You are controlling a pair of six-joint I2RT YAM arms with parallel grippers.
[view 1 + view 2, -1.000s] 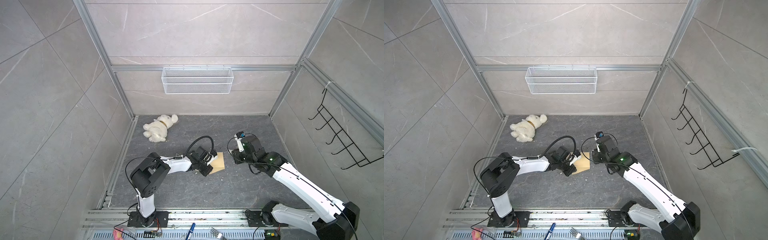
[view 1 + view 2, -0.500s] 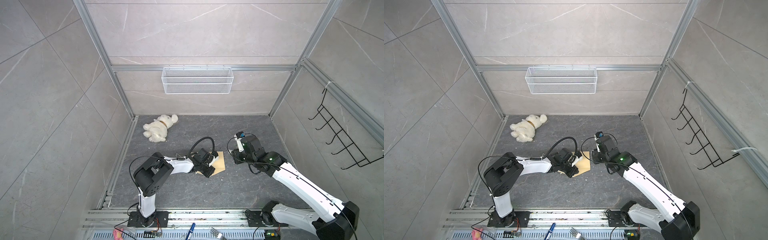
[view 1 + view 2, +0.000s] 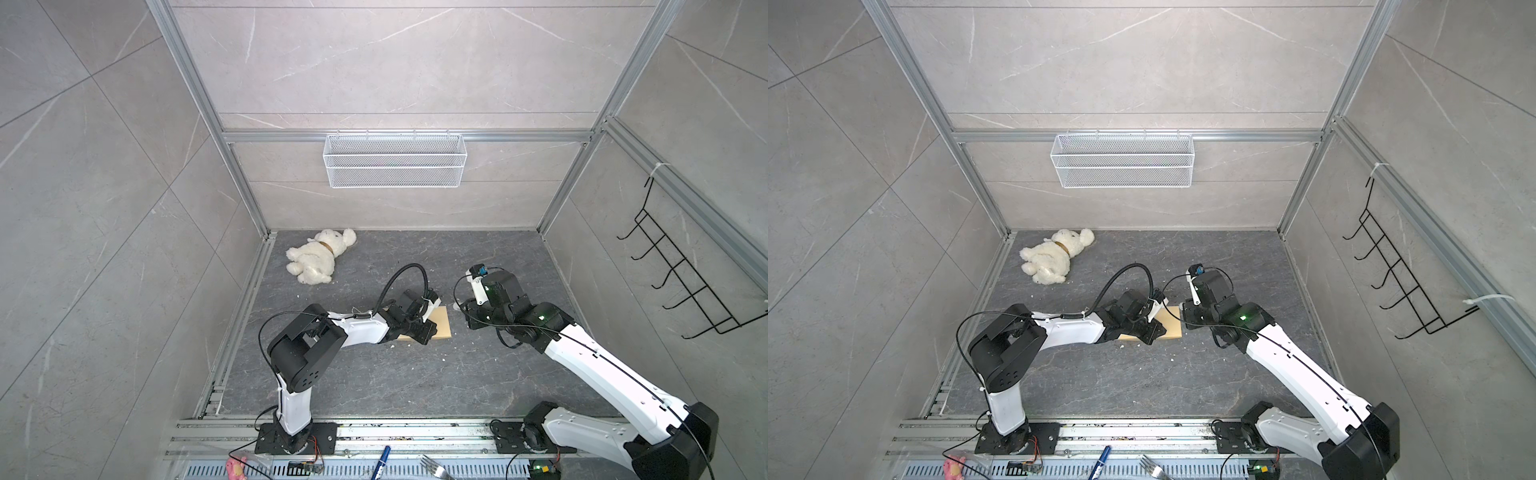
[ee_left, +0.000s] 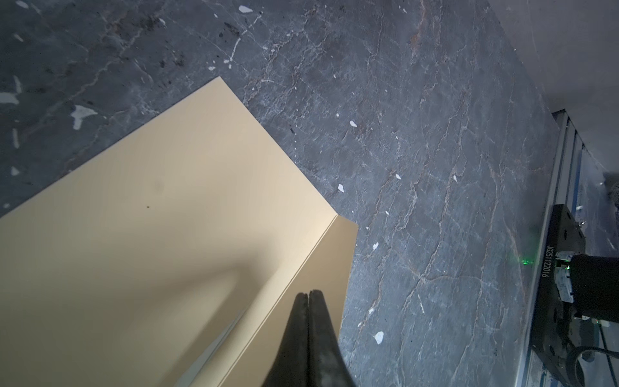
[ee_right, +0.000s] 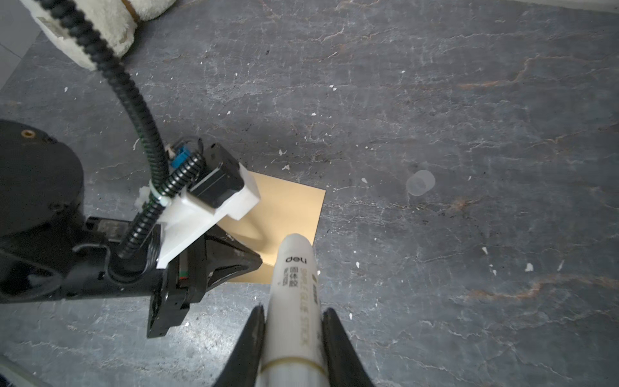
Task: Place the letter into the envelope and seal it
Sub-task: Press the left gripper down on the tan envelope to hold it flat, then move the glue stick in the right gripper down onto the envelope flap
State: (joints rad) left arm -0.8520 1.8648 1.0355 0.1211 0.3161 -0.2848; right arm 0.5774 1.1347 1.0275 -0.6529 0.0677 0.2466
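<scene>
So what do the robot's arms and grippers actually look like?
The left arm and right arm have white shells with black joints. A black ribbed cable loops over the left wrist; a green light glows on the right arm. The left gripper and right gripper have black tapered fingers.

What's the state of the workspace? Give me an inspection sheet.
Surface: dark stone-look table, white flecks.
Job's things: envelope lies flat; letter not seen.
Clutter: plush bear, clear cap, pen, fork.
Grippers: left gripper shut, tips over envelope; right gripper shut on glue stick.
Cables: black hose arches over left wrist.
Surroundings: wire basket on back wall, hook rack on right wall.
</scene>
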